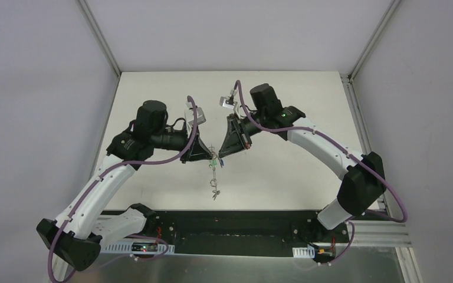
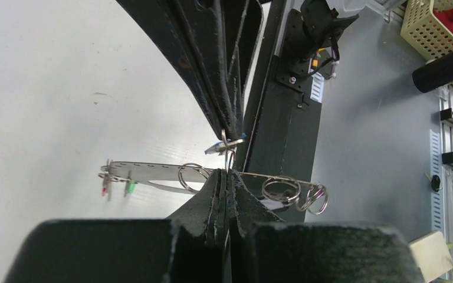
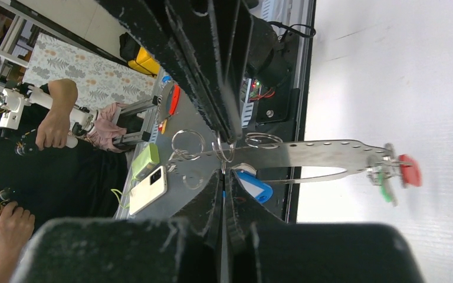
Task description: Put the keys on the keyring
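Note:
Both grippers meet tip to tip above the middle of the table. My left gripper (image 1: 207, 154) (image 2: 226, 174) is shut on the keyring (image 2: 153, 172), a long thin grey metal loop seen edge-on. It stretches out roughly level towards the table's near edge in the top view (image 1: 214, 180). Small split rings (image 2: 281, 189) sit along it. Keys with a red tag (image 3: 410, 170) and a green tag (image 3: 386, 192) dangle at its far end. My right gripper (image 1: 220, 157) (image 3: 223, 175) is shut on the key with the blue tag (image 3: 253, 184), right against the keyring.
The white table (image 1: 153, 183) lies below. A black base rail (image 1: 242, 227) runs along its near edge. Beyond the table, the wrist views show a phone (image 3: 147, 190), a person's hands (image 3: 53, 130) and a yellow basket (image 2: 433, 26).

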Available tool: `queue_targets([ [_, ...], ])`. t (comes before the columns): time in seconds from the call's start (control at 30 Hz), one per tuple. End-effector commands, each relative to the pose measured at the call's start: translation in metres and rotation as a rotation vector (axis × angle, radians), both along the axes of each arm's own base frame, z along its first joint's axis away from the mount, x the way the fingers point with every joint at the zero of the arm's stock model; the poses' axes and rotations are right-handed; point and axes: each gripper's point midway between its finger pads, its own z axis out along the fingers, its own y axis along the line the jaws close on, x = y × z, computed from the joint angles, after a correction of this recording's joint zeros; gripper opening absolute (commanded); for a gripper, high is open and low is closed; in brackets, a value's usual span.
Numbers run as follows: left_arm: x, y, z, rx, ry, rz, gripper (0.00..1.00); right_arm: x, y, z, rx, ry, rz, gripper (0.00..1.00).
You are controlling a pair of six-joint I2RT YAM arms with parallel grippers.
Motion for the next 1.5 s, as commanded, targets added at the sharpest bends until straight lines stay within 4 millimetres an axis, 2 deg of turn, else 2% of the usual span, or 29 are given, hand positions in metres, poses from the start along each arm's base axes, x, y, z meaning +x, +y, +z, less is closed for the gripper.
queue_targets([
  [0.0,-0.004,-0.004,0.021,-0.097,-0.045,-0.046,0.0,-0.018,0.0,0.011,0.053,-0.05,0.072,0.0],
  [0.3,-0.003,-0.002,0.018,-0.108,-0.035,-0.038,0.0,-0.024,0.008,0.006,0.034,-0.041,0.103,0.0],
  [0.73,-0.002,0.001,0.015,-0.108,-0.034,-0.022,0.0,-0.018,0.011,0.0,0.013,-0.056,0.078,0.0],
  [1.13,-0.005,0.001,0.014,-0.116,-0.022,-0.036,0.0,0.001,0.008,0.004,0.005,-0.069,-0.001,0.0],
  [1.47,-0.004,0.0,0.013,-0.121,-0.015,-0.038,0.0,-0.004,0.009,0.01,0.029,-0.038,0.031,0.0],
])
